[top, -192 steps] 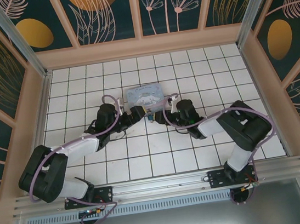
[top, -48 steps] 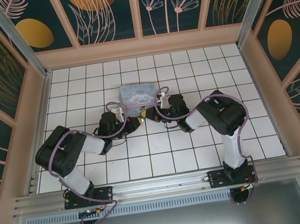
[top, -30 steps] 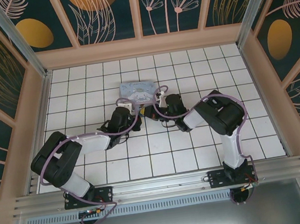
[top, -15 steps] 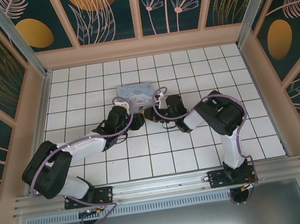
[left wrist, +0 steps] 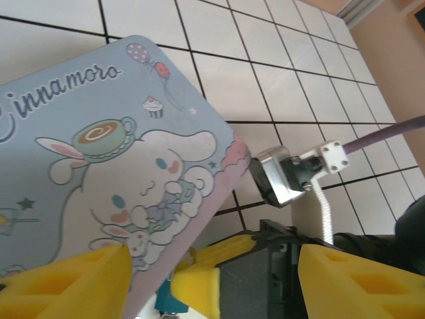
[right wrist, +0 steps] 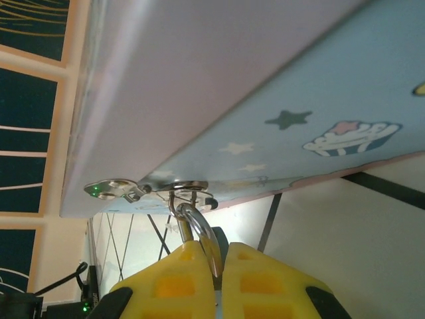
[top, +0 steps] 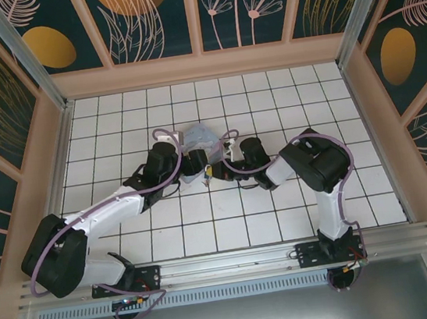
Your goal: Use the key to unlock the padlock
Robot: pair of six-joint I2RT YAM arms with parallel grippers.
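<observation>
The padlock point(right wrist: 201, 234) is hanging from the small metal loop point(right wrist: 180, 187) on the edge of the pale blue tin point(right wrist: 279, 73). In the right wrist view its silvery shackle point(right wrist: 192, 216) is passing through this loop and going down between the two yellow fingers point(right wrist: 176, 282) of the right hand point(right wrist: 219, 269). These fingers are standing almost together and are pinching the shackle, so the body of the padlock is hidden between them.

The left wrist view is showing something else: a small teal piece point(left wrist: 171, 307) under a yellow finger of the right hand point(left wrist: 202, 279), at the lower corner of the tin point(left wrist: 119, 166). It is probably the padlock body, but too little of it is in view to be sure. Here the tin's printed lid with a white cartoon rabbit is facing the camera and the tin is lying tilted. The yellow fingers point(left wrist: 66, 286) of the left hand point(left wrist: 212, 286) are standing wide apart. The tin's near corner is reaching in between them, close to the left finger; I cannot tell if it is touching.

From the top view the tin point(top: 199, 136) is sitting near the middle of the white tiled counter point(top: 229, 220). The left hand point(top: 192, 162) is coming to it from the near left and the right hand point(top: 216, 165) from the right, just beside each other. The padlock is too small to make out there.
</observation>
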